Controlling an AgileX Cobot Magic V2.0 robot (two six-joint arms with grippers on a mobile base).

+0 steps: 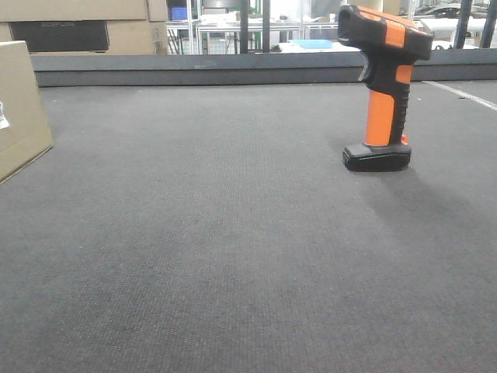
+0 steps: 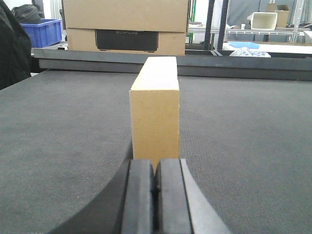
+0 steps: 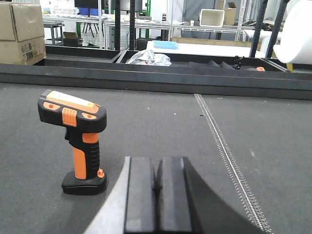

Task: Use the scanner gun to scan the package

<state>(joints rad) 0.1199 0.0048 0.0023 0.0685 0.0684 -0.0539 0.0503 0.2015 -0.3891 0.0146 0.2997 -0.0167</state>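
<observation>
The box [image 1: 19, 109] is standing at the far left, just ahead of the left gripper [image 2: 156, 195], jaws pressed together, empty. The scanner [image 1: 382, 93] is standing upright right; the right gripper [image 3: 156, 195] is closed, empty. Neither is being held, so this fits before or after scanning.

Through the left wrist camera I can see faint grey letters, too small to read, on the black panel [image 2: 127, 40] of the big cardboard carton [image 2: 126, 24] behind the desk; the front camera shows the same dark panel [image 1: 59, 36] with lettering too dim for me to make out. On the stacked cartons [image 3: 21, 32] at the far left of the right wrist view I see small printed marks, but they are too tiny to read. The package [image 1: 22, 109] carries a white sticker at its edge, unreadable.
</observation>
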